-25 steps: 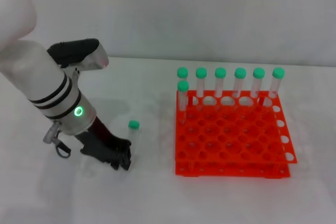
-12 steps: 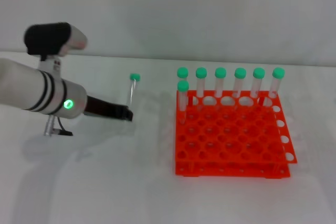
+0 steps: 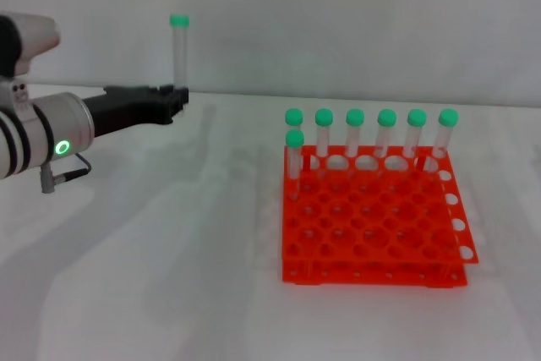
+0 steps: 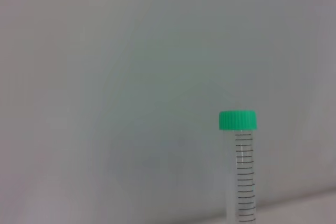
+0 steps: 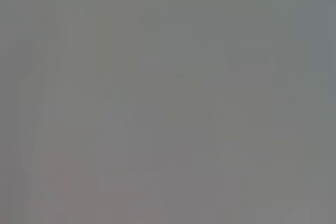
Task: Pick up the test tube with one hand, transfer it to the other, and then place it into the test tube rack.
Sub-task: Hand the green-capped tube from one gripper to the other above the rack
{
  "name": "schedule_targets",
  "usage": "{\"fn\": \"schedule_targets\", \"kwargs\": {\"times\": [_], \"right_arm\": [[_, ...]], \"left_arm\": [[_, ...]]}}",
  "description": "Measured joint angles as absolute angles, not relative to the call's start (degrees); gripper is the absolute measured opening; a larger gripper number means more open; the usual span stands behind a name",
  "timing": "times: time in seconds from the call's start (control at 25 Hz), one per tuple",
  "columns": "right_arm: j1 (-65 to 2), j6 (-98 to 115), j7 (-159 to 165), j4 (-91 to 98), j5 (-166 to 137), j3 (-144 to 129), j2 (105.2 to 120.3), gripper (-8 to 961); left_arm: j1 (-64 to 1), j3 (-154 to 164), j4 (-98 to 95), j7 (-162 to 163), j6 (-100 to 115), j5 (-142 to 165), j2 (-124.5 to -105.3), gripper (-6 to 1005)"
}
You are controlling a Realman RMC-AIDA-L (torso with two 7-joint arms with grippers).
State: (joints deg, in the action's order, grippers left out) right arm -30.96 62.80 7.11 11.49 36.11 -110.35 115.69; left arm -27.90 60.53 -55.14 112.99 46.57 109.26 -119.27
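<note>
My left gripper (image 3: 176,95) is shut on the test tube (image 3: 178,50), a slim clear tube with a green cap. It holds the tube upright by its lower end, raised well above the table at the left. The left wrist view shows the same test tube (image 4: 242,171) standing upright against a plain wall. The orange-red test tube rack (image 3: 372,221) sits on the table to the right, far from the held tube. Several green-capped tubes stand in its far row and far-left corner. My right gripper shows in no view.
The white table (image 3: 169,276) stretches between the left arm and the rack. A pale wall rises behind it. The right wrist view shows only a plain grey field.
My left arm has lifted the test tube off the table, raising it up and toward the back left, with the arm now level and the tube upright.
</note>
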Motion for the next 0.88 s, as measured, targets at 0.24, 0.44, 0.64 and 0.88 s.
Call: {"fn": "schedule_targets", "kwargs": {"times": [0.24,0.44,0.64,0.88], "right_arm": [[-29.93,62.77,13.54,13.18,35.21,-111.42,115.27,619],[-29.90,64.35,23.20,13.24,27.99,-112.03,114.10,617],[-30.07,70.73,34.13,13.24,18.41,-112.01,111.93,615],[-30.56,79.51,45.98,13.24,6.02,-111.87,107.68,612]], "left_arm": [[-24.73,60.55,-51.52,90.14,50.60,86.86,-119.25,184],[-24.30,60.08,-43.74,72.97,64.04,71.77,-118.49,184],[-24.90,60.22,-39.61,68.60,76.08,70.27,-117.72,184],[-28.72,60.68,-35.11,65.88,80.48,77.10,-118.60,184]]}}
